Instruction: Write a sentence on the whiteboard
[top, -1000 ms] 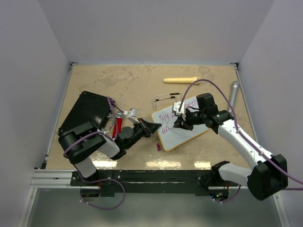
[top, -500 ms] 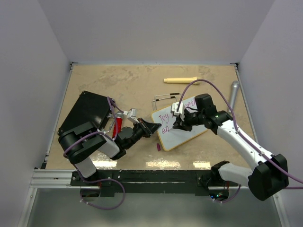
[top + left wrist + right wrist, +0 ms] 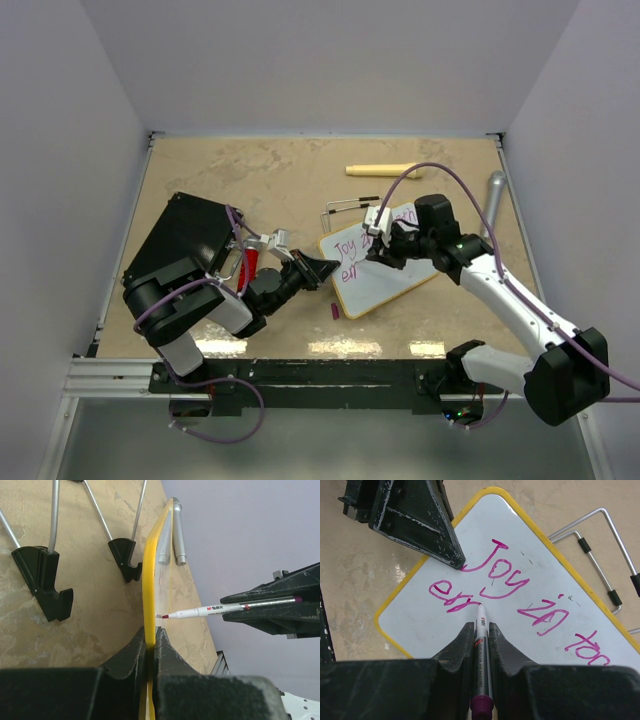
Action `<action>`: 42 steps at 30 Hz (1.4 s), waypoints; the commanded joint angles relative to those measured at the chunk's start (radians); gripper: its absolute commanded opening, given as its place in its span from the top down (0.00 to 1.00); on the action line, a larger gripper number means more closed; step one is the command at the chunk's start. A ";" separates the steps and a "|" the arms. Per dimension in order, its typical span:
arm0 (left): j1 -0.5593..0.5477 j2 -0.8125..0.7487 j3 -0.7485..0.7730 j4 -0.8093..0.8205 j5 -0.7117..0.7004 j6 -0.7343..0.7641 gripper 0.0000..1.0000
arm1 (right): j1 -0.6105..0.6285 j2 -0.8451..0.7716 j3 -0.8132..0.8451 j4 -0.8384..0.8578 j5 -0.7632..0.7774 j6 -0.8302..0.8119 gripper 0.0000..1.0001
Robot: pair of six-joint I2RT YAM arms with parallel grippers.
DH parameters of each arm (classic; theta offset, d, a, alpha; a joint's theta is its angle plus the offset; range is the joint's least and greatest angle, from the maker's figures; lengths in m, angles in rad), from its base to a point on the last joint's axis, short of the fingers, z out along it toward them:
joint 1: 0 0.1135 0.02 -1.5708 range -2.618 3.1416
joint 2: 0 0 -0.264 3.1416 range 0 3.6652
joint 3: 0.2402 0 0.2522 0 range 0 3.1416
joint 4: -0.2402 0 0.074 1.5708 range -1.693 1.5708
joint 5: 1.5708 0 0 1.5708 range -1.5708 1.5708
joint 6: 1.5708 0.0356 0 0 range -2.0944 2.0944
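Note:
The whiteboard [image 3: 390, 282] lies tilted on the table, white with a yellow rim. My left gripper [image 3: 322, 268] is shut on its left rim; the left wrist view shows the jaws [image 3: 150, 637] pinching the yellow edge [image 3: 150, 580]. My right gripper [image 3: 383, 243] is shut on a white marker [image 3: 481, 650] with a magenta end cap. The marker's tip touches the board [image 3: 445, 630]. The sentence [image 3: 495, 577] reads "Joy in to…" on the top line, with "err" started below it, in pink-magenta. The marker also shows in the left wrist view [image 3: 220, 611].
A black flat case [image 3: 185, 240] lies at the left behind my left arm. A tan stick [image 3: 382, 169] and a silver cylinder [image 3: 495, 195] lie at the back right. A wire stand [image 3: 350, 207] with black feet [image 3: 42, 575] sits behind the board. A magenta cap [image 3: 334, 311] lies by the board's near corner.
My right gripper has shifted slightly rightward and back with the marker, and the second line has gained another stroke. My left gripper has stayed clamped on the rim.

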 commanded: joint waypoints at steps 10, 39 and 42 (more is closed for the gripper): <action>-0.003 -0.032 -0.003 0.035 0.000 0.081 1.00 | -0.010 -0.002 0.025 -0.135 0.001 -0.166 1.00; -0.002 -0.044 -0.015 0.026 0.007 0.094 1.00 | -0.121 -0.053 0.058 -0.142 -0.177 -0.146 1.00; -0.002 -0.037 -0.014 0.029 0.011 0.095 1.00 | -0.121 -0.056 0.055 -0.157 -0.189 -0.169 1.00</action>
